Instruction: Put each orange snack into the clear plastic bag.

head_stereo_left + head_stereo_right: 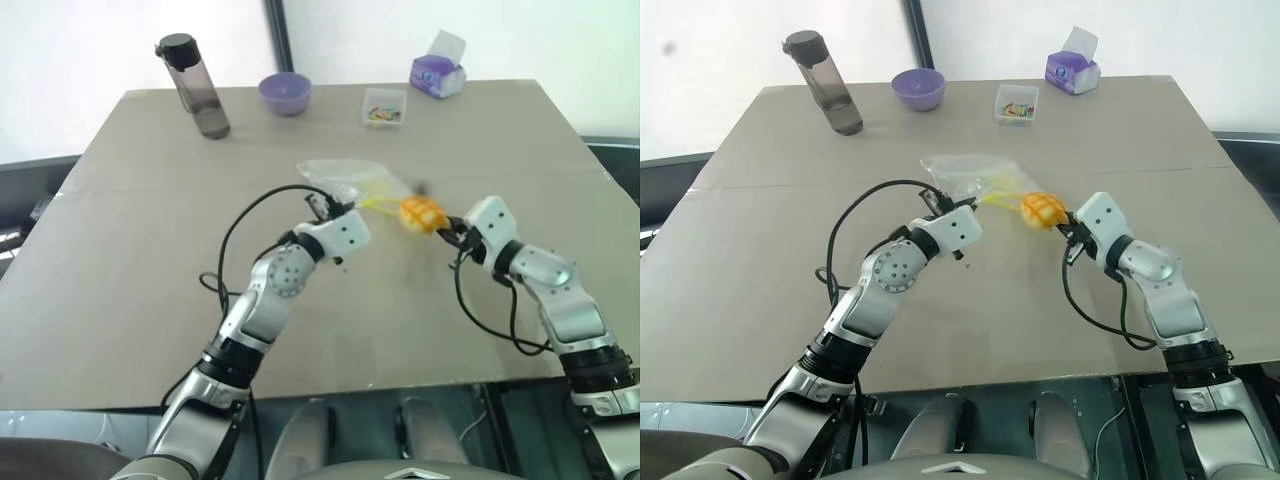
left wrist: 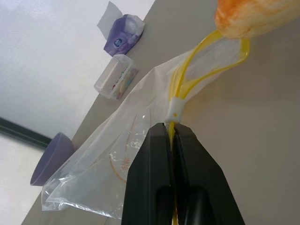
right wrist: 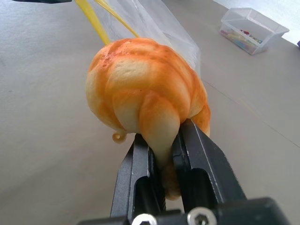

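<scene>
We see our left gripper (image 2: 172, 136) pinched tight on the yellow seal strip (image 2: 180, 89) of the clear plastic bag (image 1: 340, 177), the two black fingers (image 2: 150, 178) pressed together with only the thin strip between them, right by the small white slider (image 2: 175, 108). Past those fingertips the strip splits into a loop, so the mouth of the bag stands open on the side facing our other arm, while the crinkly body of the bag trails away beyond the left gripper and is held up above the table (image 1: 130, 270). Our right gripper (image 3: 161, 145) is closed on the orange snack (image 3: 145, 89), its fingers squeezing a fold of the soft underside so that the round bun bulges out ahead of the fingertips, lifted off the tabletop. In the head views the snack (image 1: 1040, 210) sits between our two grippers, just in front of the right one and right at the open yellow loop held by the left one; from the left wrist the bun's edge meets the far end of that loop, though we cannot tell whether it has passed inside the mouth. Farther beyond both grippers, toward the far edge of the table, stand a dark water bottle (image 1: 195, 85), a purple bowl (image 1: 285, 93), a small clear box (image 1: 384, 106) of colourful bits, and a purple tissue pack (image 1: 438, 74), all well apart from the bag and snack.
</scene>
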